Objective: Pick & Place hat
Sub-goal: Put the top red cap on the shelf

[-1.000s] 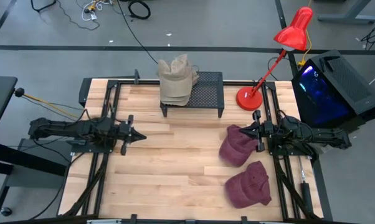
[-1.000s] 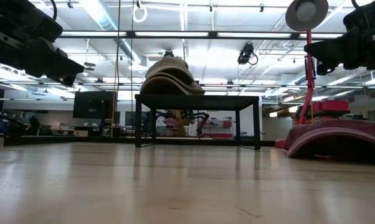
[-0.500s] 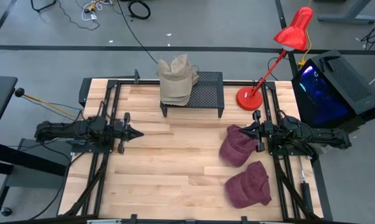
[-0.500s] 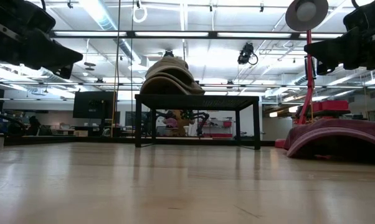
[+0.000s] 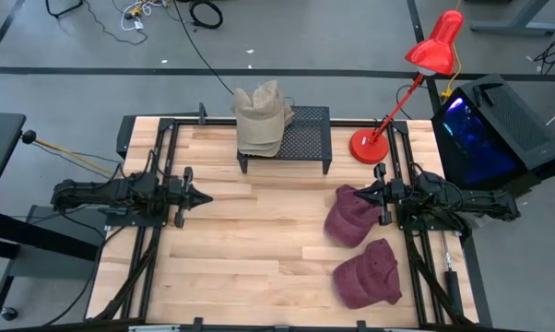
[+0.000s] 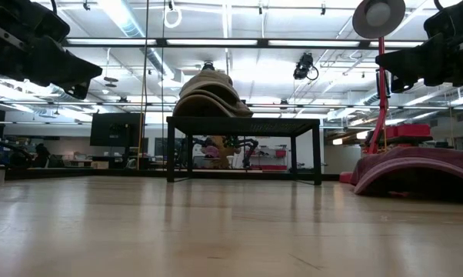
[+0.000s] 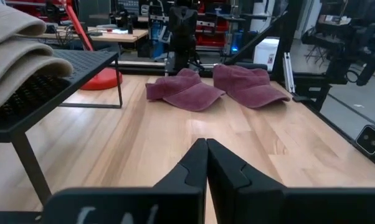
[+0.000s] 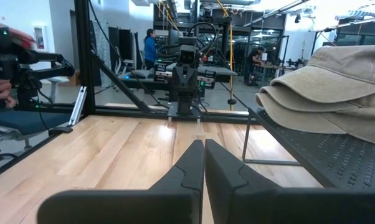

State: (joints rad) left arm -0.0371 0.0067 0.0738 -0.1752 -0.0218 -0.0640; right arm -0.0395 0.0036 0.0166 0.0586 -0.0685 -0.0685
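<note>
Two maroon caps lie brim-down on the table's right part, one (image 5: 351, 221) nearer the middle and one (image 5: 368, 274) toward the near edge; both also show in the left wrist view (image 7: 186, 89) (image 7: 250, 84). A stack of beige caps (image 5: 262, 120) sits on a black mesh rack (image 5: 305, 138) at the far side. My right gripper (image 5: 359, 195) is shut and hangs in the air above the far edge of the nearer-middle maroon cap (image 6: 416, 165), well clear of it. My left gripper (image 5: 206, 196) is shut and hovers over the left part of the table.
A red desk lamp stands with its base (image 5: 366, 145) at the far right corner, beside the rack. A dark box with blue light (image 5: 490, 129) sits off the table's right edge. Bare wood (image 5: 259, 240) spans the middle and near left. People show in the room beyond (image 8: 150, 43).
My left gripper has risen a little. The caps and my right gripper have stayed where they were.
</note>
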